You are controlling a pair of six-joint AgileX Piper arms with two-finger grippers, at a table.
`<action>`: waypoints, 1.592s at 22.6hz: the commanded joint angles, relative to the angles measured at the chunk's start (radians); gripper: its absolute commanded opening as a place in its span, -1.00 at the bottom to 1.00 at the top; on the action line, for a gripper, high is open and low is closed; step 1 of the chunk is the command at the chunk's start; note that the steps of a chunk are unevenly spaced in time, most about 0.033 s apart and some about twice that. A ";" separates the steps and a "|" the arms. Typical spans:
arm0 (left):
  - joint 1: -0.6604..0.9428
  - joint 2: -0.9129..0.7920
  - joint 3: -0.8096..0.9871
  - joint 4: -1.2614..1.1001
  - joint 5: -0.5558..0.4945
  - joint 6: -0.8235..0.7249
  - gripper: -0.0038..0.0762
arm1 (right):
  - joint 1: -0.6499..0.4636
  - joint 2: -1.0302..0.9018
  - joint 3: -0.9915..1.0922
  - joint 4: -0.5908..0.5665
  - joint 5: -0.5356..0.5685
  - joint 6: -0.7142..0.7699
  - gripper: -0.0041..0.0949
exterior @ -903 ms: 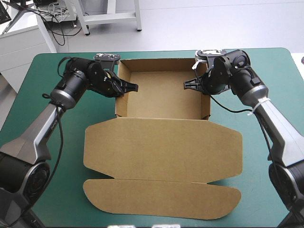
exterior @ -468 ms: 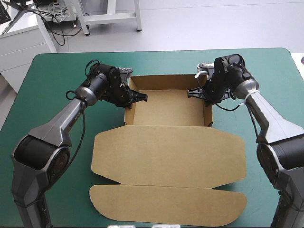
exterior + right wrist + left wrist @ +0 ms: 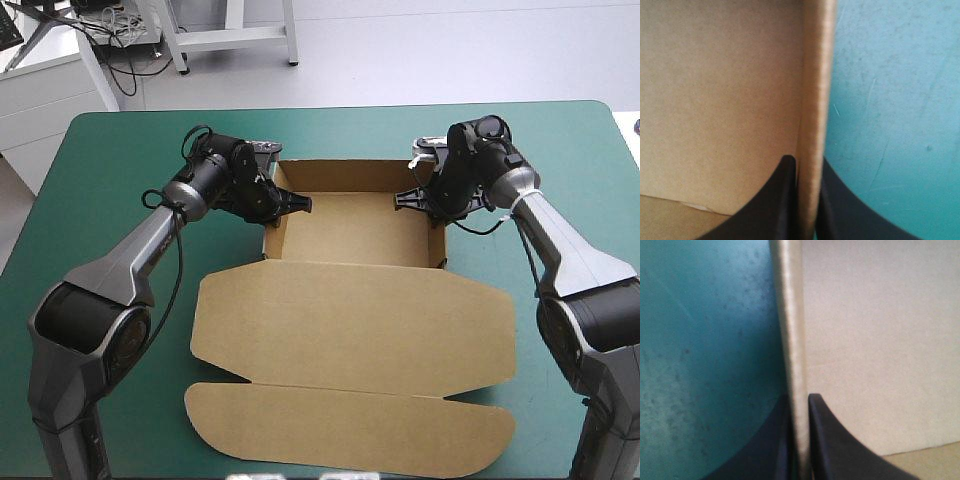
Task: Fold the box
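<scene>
At twelve o'clock on the surface (image 3: 110,150) sits the box (image 3: 350,228), lid (image 3: 350,315) flat toward six. My left claw (image 3: 298,203) pinches its nine o'clock wall, my right claw (image 3: 402,198) the three o'clock wall. Uneven pulling, I judge, could crease a wall or skew the tray.

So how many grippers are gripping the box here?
2. The left gripper clamps the left wall of the box; the right gripper clamps its right wall.

Both arms reach forward, wrists turned inward. The left pincer (image 3: 298,204) and right pincer (image 3: 403,198) each clamp a wall of the box (image 3: 350,235), black fingers nearly together.
</scene>
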 commanded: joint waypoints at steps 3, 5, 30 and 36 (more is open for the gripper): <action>-0.002 -0.048 -0.030 0.029 -0.052 0.014 -0.38 | -0.004 -0.048 -0.030 0.012 -0.006 -0.028 0.07; -0.002 -0.048 -0.030 0.029 -0.057 0.014 -0.14 | -0.004 -0.048 -0.030 0.015 -0.026 -0.019 0.46; 0.007 -0.358 -0.240 0.252 0.189 0.104 -0.93 | -0.002 -0.151 -0.245 0.061 0.042 0.024 0.60; 0.007 -0.608 0.027 0.265 0.187 0.120 -0.93 | -0.002 -0.164 -0.115 0.064 0.014 0.024 0.60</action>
